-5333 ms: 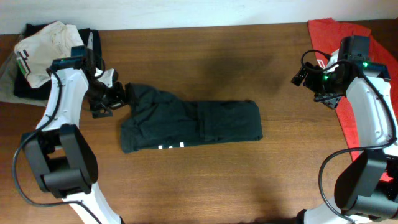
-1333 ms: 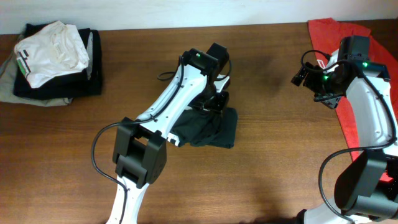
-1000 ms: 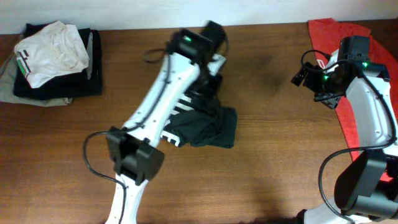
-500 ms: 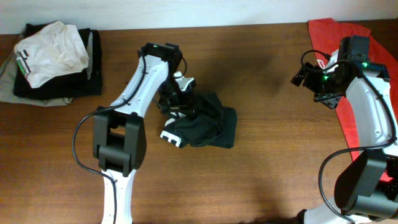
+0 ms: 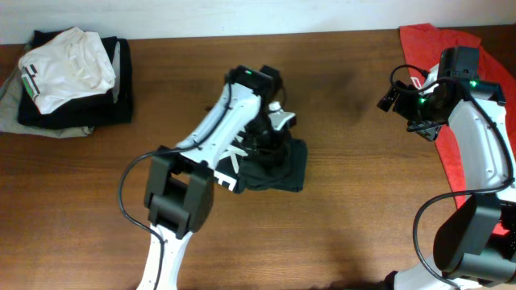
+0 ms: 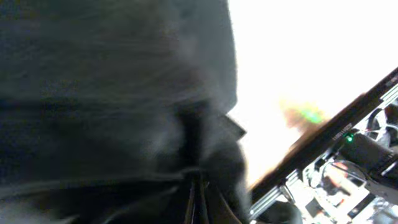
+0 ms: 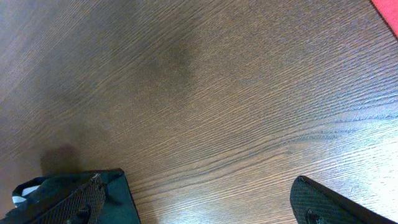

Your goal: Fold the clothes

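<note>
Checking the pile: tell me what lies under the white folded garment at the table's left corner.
A black folded garment lies directly under the white folded garment, and pale beige cloth shows beneath that at the left edge. Anything between the layers is covered.

Left wrist view blurred, glare-washed; others sharp.

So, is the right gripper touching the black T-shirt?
No, in the overhead view the right gripper hangs near the red shirt, well apart from the black T-shirt.
</note>
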Robot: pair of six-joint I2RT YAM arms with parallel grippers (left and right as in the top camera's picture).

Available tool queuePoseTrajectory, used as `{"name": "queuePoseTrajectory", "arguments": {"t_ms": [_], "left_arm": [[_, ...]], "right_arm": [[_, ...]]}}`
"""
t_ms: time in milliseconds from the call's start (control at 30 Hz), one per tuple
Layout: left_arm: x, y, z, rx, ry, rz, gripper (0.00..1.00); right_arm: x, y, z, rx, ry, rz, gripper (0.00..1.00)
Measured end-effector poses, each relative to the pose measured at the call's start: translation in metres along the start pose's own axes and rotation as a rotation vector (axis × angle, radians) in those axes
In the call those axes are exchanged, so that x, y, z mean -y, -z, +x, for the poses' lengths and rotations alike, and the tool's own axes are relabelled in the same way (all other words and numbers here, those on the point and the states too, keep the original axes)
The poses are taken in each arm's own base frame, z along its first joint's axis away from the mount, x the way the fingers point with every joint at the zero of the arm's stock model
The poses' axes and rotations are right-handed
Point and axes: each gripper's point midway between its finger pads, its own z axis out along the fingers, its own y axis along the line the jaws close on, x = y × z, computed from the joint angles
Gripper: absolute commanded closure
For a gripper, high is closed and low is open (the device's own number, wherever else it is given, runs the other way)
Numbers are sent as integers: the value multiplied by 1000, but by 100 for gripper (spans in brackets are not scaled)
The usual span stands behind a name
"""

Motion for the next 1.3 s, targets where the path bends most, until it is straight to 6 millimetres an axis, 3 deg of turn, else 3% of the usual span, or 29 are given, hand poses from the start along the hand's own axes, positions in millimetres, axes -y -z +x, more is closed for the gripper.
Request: {"name": "queuePoseTrajectory", "arguments": {"t_ms": [100, 267, 333, 367, 433, 467, 500, 533, 633, 700, 867, 967, 1067, 1200, 1300], "left_arm": [[27, -15, -5, 10, -74, -5, 80], [58, -29, -9, 30, -169, -15, 79], [62, -17, -8, 37, -182, -58, 76], [60, -6, -10, 52, -174, -82, 67], [46, 51, -24, 168, -119, -180, 31], [29, 83, -32, 246, -78, -216, 27], [13, 103, -35, 289, -27, -233, 22], [-21, 126, -36, 331, 72, -256, 22], [-72, 142, -31, 349, 212, -254, 21], [-87, 131, -32, 329, 252, -223, 21], [-65, 73, -51, 251, 177, -23, 21], [-55, 64, -53, 242, 154, 13, 21], [-58, 50, -46, 203, 168, 23, 21], [-88, 43, -38, 174, 212, -130, 21], [-94, 44, -37, 173, 218, -168, 23]], "right_arm": [[0, 0, 0, 0, 0, 0, 1], [0, 0, 0, 0, 0, 0, 1], [0, 0, 0, 0, 0, 0, 1], [0, 0, 0, 0, 0, 0, 1], [0, 0, 0, 0, 0, 0, 1], [0, 0, 0, 0, 0, 0, 1], [0, 0, 0, 0, 0, 0, 1], [0, 0, 0, 0, 0, 0, 1], [0, 0, 0, -1, 0, 1, 1], [0, 0, 0, 0, 1, 0, 1], [0, 0, 0, 0, 1, 0, 1], [0, 0, 0, 0, 0, 0, 1], [0, 0, 0, 0, 0, 0, 1], [0, 0, 0, 0, 0, 0, 1], [0, 0, 0, 0, 0, 0, 1]]}}
